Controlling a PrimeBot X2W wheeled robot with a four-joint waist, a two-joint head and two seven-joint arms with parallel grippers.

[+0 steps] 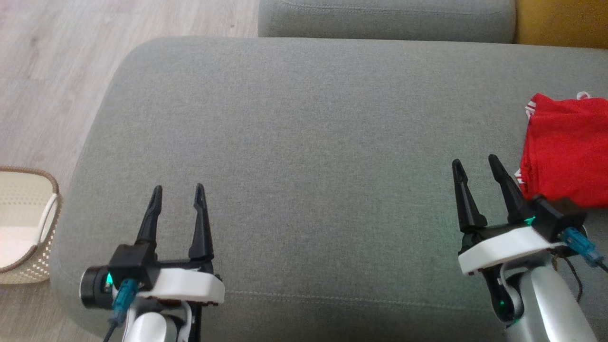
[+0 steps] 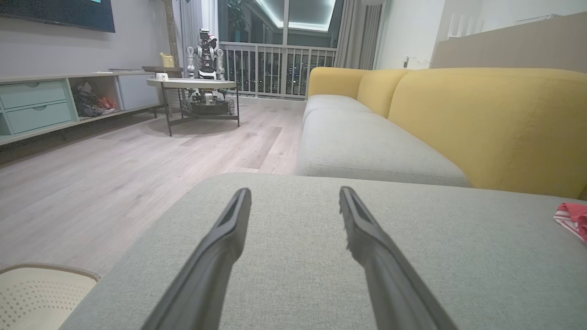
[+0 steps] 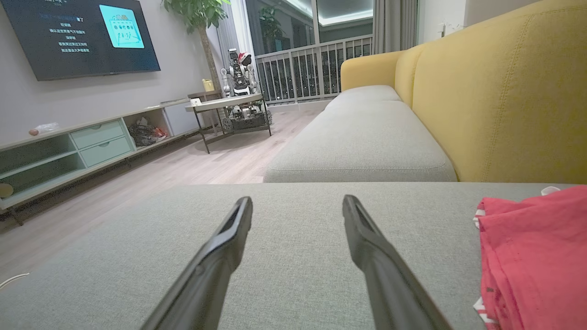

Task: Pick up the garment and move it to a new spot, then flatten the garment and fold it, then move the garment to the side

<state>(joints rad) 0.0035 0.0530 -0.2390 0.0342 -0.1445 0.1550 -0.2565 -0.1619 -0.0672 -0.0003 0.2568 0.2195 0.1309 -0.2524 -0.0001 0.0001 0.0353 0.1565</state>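
Observation:
A red garment (image 1: 565,149) with white trim lies folded at the right edge of the grey sofa cushion (image 1: 304,156); the right wrist view has it (image 3: 536,256) at the right, and a corner of it (image 2: 573,217) peeks in at the far right of the left wrist view. My right gripper (image 1: 477,166) is open just left of the garment, nothing between its fingers (image 3: 220,247). Far from the garment, my left gripper (image 1: 178,192) hovers open and empty over the cushion's near left part, its fingers (image 2: 229,229) spread.
A cream woven basket (image 1: 23,230) stands on the wooden floor at the left of the cushion. A second grey cushion (image 1: 384,19) and the yellow sofa back (image 3: 504,91) lie beyond. Farther off are a round table (image 2: 192,85), another robot and a TV cabinet.

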